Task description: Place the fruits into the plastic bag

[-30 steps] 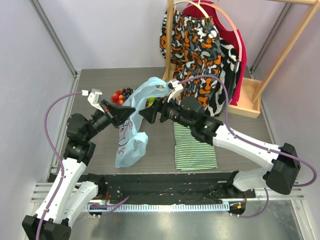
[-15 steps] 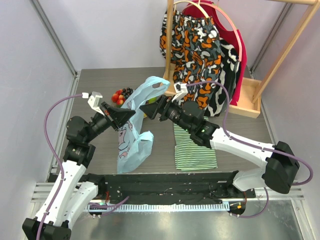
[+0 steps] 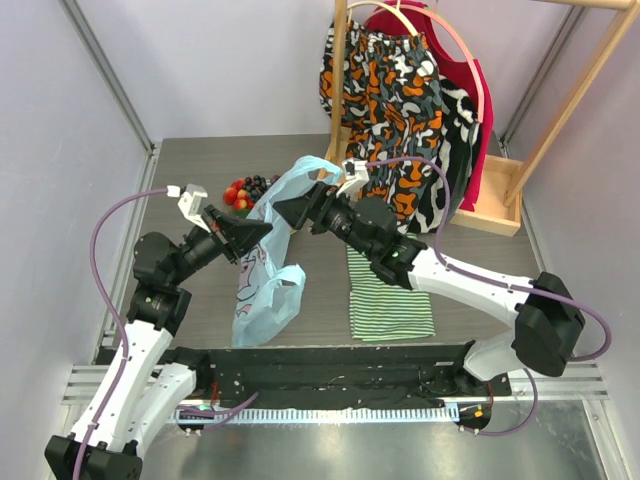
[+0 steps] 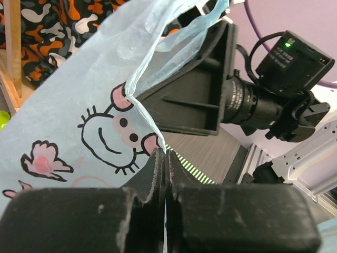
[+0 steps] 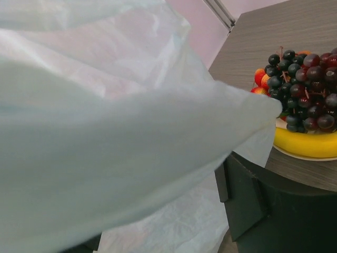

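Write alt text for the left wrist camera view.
The left gripper, close to the lens, is shut on a fold of a thin light-blue plastic bag, whose printed cartoon face fills the left of the picture. Behind the bag is the black right arm, with orange-and-black patterned cloth at the upper left.

I log by colour.
- Plastic bag point(image 3: 262, 290): translucent light blue, with a cartoon face in black line and pink cheeks.
- Grapes point(image 5: 305, 100): dark purple.
- Banana point(image 5: 308, 145): yellow.
- Small round fruits point(image 3: 233, 195): red.
- Folded cloth point(image 3: 388, 300): green-and-white stripes.
- Hanging garment point(image 3: 395, 90): orange, black, white and grey blotches.
- Second garment point(image 3: 472, 110): crimson.
- Table point(image 3: 190, 165): grey-brown wood grain.
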